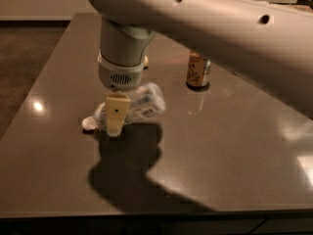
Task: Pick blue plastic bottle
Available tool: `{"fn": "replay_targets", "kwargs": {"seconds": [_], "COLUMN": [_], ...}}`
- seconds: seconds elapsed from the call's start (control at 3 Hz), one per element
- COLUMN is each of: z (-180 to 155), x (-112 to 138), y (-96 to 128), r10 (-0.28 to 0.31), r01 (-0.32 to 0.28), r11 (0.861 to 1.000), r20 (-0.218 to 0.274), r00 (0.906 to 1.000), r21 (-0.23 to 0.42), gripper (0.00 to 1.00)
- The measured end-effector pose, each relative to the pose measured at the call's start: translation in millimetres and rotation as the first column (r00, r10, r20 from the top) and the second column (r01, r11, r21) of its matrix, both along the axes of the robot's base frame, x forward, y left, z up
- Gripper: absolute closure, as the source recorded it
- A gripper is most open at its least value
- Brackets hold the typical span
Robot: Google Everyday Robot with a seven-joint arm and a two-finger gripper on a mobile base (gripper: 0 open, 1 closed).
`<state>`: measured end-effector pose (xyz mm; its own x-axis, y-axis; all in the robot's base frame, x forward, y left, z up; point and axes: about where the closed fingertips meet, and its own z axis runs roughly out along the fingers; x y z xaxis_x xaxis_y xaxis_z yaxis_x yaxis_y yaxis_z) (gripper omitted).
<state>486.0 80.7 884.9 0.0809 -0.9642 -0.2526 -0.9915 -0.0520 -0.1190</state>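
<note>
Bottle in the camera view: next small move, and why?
Probably a short, slow lift straight up. The tool is down on the bottle near its cap end; the bottle lies sideways, cap low by the table. I can't tell if it has a hold, so a small rise would test it. The can stands well behind, clear of that path.

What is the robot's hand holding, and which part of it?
The gripper, low over the grey table, is over the small clear plastic bottle with the blue label near its neck, behind the white cap; I can't tell if it has a hold.
</note>
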Motion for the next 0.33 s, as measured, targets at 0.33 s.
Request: {"fn": "replay_targets", "kwargs": {"seconds": [0.33], "z": [-0.6], "x": [-0.1], "y": [0.3], "r10": [0.000], "r01": [0.000], "r11": [1.000], "r20": [-0.001], "r00": [1.0000], "r21": [0.000], "gripper": [0.00]}}
